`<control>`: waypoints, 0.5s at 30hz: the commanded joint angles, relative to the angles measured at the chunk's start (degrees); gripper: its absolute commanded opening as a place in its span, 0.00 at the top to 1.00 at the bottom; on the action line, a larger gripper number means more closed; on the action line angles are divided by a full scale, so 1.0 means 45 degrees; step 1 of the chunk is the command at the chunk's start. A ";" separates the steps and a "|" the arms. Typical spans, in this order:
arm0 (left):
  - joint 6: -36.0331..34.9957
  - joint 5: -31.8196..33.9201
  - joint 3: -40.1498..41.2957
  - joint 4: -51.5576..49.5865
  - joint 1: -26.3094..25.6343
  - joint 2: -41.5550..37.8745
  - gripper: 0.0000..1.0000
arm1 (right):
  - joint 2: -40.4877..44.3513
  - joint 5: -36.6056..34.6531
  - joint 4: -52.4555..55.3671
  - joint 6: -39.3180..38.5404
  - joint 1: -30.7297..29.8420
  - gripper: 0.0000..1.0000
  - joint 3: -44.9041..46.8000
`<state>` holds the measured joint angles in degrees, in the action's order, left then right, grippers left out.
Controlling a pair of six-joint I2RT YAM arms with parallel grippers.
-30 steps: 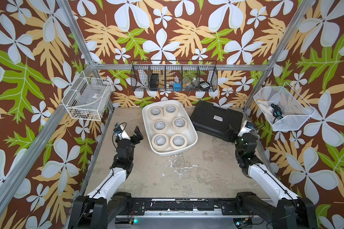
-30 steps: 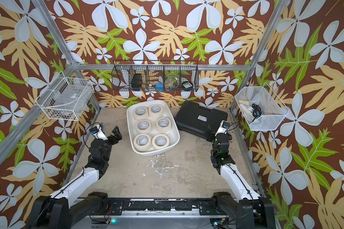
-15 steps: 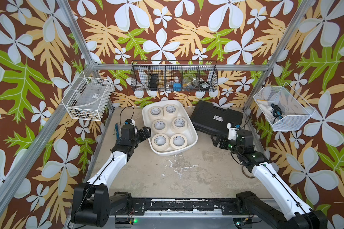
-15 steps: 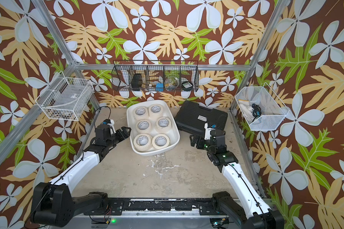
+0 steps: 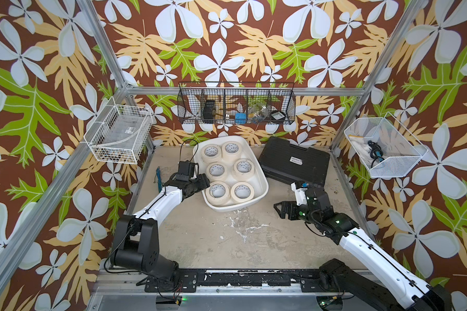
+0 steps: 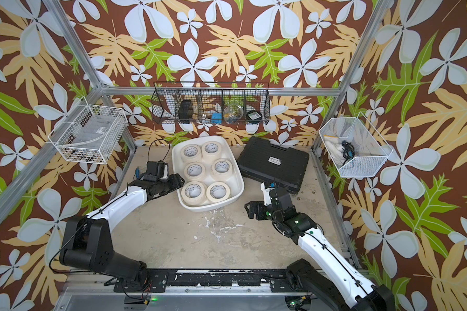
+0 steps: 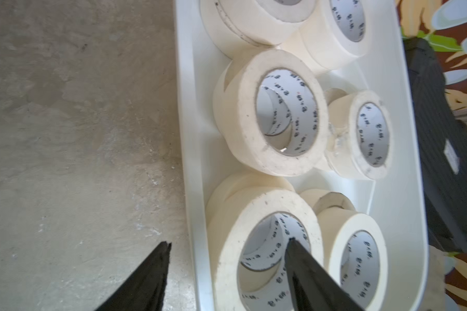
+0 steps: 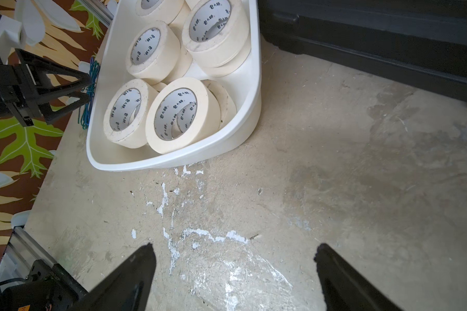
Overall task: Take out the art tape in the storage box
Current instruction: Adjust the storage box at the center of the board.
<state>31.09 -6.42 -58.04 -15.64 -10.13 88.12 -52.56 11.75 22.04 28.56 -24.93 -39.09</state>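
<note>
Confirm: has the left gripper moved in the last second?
Yes. The left gripper has closed in on the storage box and now straddles its rim at the nearest art tape roll.

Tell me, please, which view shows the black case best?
A top view: the whole case shows, label up, beside the box; both top views show that. The left wrist view catches a blurred strip of it, the right wrist view just its near edge.

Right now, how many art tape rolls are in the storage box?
6 art tape rolls show on top in the storage box: two at the back, two in the middle, two at the front. Partly hidden lower rolls lie beneath them.
</note>
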 commanded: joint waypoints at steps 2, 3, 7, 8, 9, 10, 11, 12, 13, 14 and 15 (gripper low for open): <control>-0.0196 0.0520 -0.0146 -0.0490 0.0000 0.0635 0.47 | 0.0082 -0.0374 0.0291 -0.0105 -0.0028 0.05 -0.0073; -0.0173 0.0582 -0.0094 -0.0490 -0.0011 0.0708 0.50 | 0.0093 -0.0394 0.0331 -0.0145 -0.0040 0.05 -0.0087; -0.0182 0.0664 0.0202 -0.0491 -0.0004 0.0666 0.68 | 0.0136 -0.0443 0.0346 -0.0232 -0.0032 0.05 -0.0045; -0.0212 0.0728 0.0305 -0.0531 0.0005 0.0627 0.75 | 0.0136 -0.0449 0.0317 -0.0251 -0.0029 0.05 -0.0015; -0.0244 0.0845 0.0377 -0.0608 -0.0005 0.0556 0.79 | 0.0098 -0.0455 0.0282 -0.0270 -0.0027 0.05 0.0010; -0.0304 0.0986 0.0416 -0.0741 -0.0004 0.0514 0.83 | 0.0078 -0.0444 0.0268 -0.0302 -0.0032 0.05 0.0015; -0.0388 0.1188 0.0436 -0.0956 -0.0010 0.0468 0.86 | 0.0049 -0.0452 0.0259 -0.0339 -0.0027 0.05 -0.0014; -0.0470 0.1336 0.0462 -0.1186 0.0001 0.0420 0.88 | 0.0001 -0.0448 0.0260 -0.0381 -0.0037 0.05 -0.0013; -0.0570 0.1458 0.0460 -0.1379 -0.0013 0.0352 0.90 | -0.0012 -0.0449 0.0258 -0.0406 -0.0027 0.05 -0.0019; -0.0665 0.1547 0.0461 -0.1625 -0.0014 0.0268 0.91 | -0.0030 -0.0433 0.0229 -0.0428 -0.0027 0.05 -0.0016; -0.0787 0.1605 0.0474 -0.1880 -0.0001 0.0151 0.92 | -0.0075 -0.0428 0.0223 -0.0446 -0.0027 0.05 0.0010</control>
<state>31.22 -2.20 -56.21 -16.91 -10.28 89.71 -52.62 10.20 22.83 27.51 -25.02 -39.07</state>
